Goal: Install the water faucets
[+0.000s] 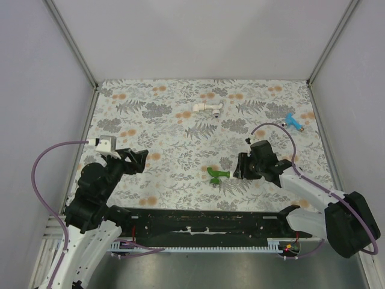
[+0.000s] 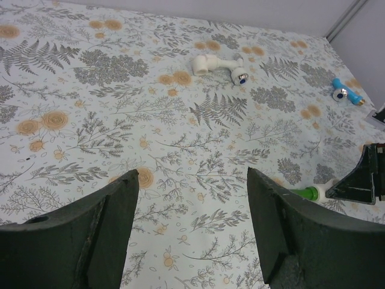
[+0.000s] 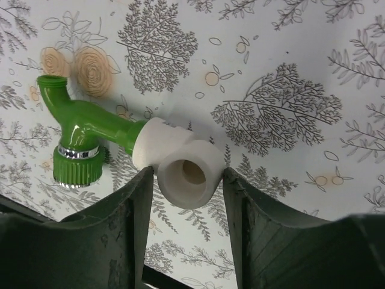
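The bright green faucet (image 1: 216,174) lies on the flowered table cover, its end set into a short white elbow fitting (image 3: 180,162). My right gripper (image 1: 236,171) is closing on that elbow, one finger on each side. In the right wrist view the green faucet (image 3: 84,129) extends up and to the left from the gripper (image 3: 186,174). My left gripper (image 1: 139,158) hovers open at the left of the table with only bare cover between its fingers (image 2: 114,205). In the left wrist view the green faucet (image 2: 304,193) shows at the right edge. A blue faucet (image 1: 293,121) lies at the far right.
A white faucet with a silver-grey end lies at the back middle, also seen in the left wrist view (image 2: 216,63). The blue faucet (image 2: 346,93) sits close to the right wall. A black rail (image 1: 204,223) runs along the near edge.
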You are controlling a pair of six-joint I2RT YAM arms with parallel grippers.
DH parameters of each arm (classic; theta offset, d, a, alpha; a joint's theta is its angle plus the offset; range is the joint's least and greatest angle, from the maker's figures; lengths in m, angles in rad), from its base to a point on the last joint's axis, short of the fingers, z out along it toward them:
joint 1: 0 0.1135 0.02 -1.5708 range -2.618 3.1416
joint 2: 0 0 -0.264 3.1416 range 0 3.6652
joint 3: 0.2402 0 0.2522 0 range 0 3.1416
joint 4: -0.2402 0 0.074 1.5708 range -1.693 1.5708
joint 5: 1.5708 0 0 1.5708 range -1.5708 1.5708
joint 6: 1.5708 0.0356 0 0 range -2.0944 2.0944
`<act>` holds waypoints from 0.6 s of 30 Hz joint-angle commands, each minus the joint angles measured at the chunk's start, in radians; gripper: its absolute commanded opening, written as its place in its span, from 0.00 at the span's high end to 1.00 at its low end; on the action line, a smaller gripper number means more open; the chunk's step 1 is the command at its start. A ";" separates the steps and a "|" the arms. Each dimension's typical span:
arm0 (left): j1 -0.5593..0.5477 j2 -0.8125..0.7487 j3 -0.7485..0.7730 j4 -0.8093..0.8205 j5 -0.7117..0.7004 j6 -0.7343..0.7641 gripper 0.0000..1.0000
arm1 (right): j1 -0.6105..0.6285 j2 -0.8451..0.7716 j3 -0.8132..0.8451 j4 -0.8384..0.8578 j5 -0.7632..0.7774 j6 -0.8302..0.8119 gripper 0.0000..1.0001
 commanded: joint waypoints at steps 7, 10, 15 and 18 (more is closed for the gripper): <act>0.006 -0.016 -0.006 0.022 0.011 0.036 0.23 | -0.011 0.127 0.004 0.279 0.048 0.079 0.71; 0.007 -0.016 -0.005 0.022 0.012 0.037 0.24 | -0.019 0.231 0.043 0.394 0.045 0.108 0.75; 0.011 -0.014 -0.005 0.022 0.008 0.039 0.24 | -0.036 0.467 0.191 0.558 0.033 0.146 0.78; 0.012 -0.010 -0.006 0.018 0.000 0.040 0.24 | -0.045 0.583 0.299 0.613 0.036 0.140 0.66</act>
